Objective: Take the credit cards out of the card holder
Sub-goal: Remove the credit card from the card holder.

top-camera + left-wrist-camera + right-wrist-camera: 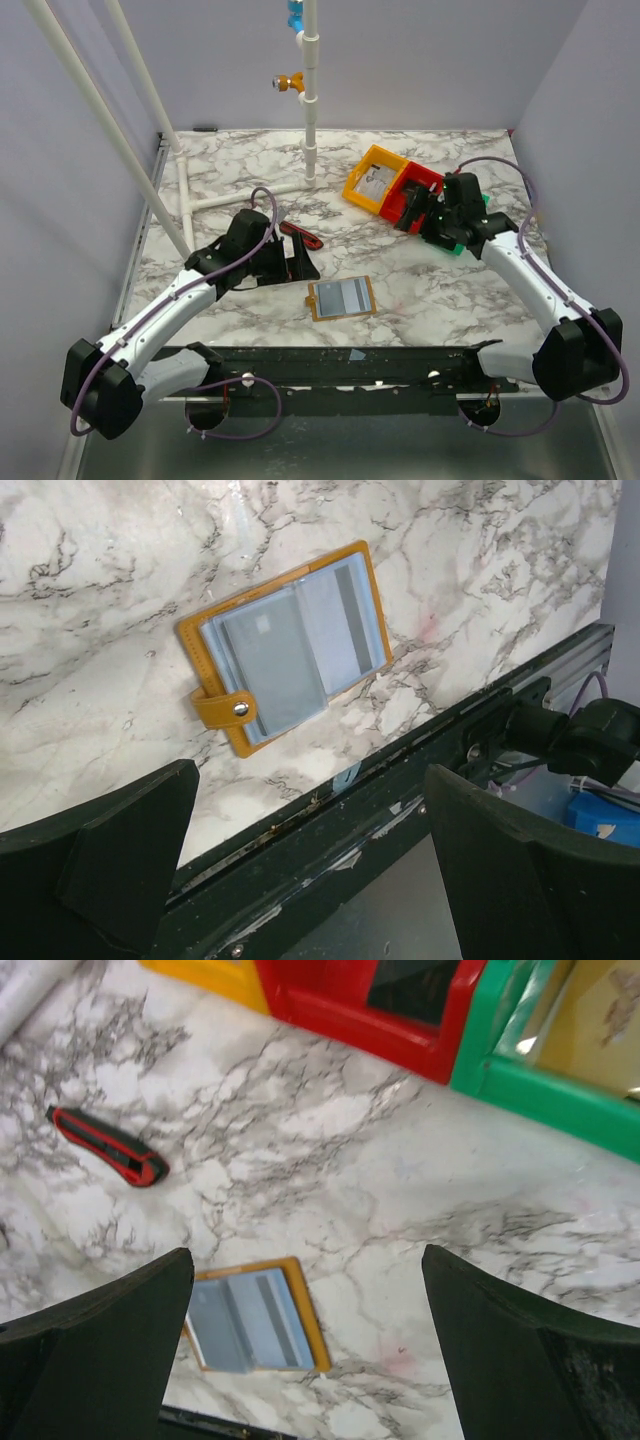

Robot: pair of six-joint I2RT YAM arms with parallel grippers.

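Since the cards (285, 650) overlap inside the open wallet (215, 708) near the desk's (430, 290) front edge, their number is unclear. Left claw (310, 865) and right claw (305, 1340) gape wide, empty.

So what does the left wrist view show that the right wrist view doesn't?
Left wrist only: the snap strap and a blue part below the table edge. Right wrist only: the utility knife, orange bin, red bin and green bin. Both: the card holder lying open on the marble table, credit cards inside, framed by an open left claw or right claw.
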